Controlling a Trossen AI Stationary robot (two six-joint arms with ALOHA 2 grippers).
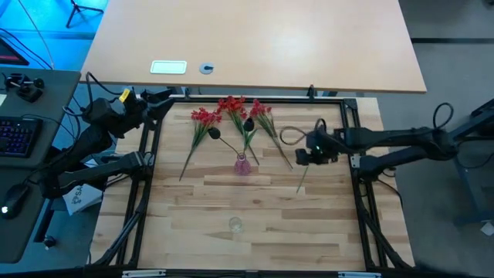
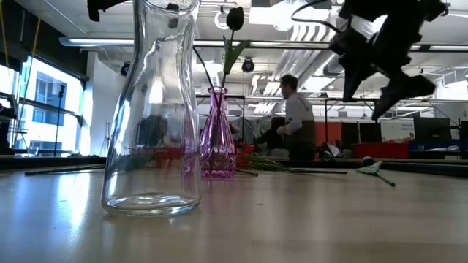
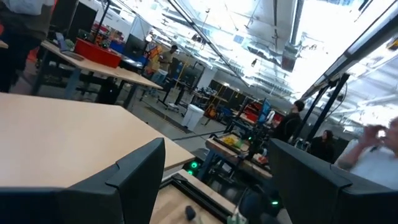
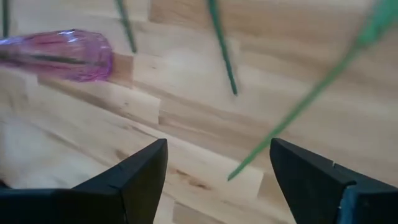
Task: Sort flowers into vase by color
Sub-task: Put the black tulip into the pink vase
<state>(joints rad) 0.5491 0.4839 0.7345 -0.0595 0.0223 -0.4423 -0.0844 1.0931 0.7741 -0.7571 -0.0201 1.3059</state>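
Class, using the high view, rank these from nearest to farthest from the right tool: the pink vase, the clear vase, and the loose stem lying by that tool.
1. Loose stem: directly below the right tool.
2. Pink vase: table centre, toward the left arm.
3. Clear vase: near the table's front edge.

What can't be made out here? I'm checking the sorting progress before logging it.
- Clear vase: tiny in the high view.
- Loose green stem: head cut off by the right wrist view's edge.
- Red flowers: low view, behind the pink vase, uncountable.
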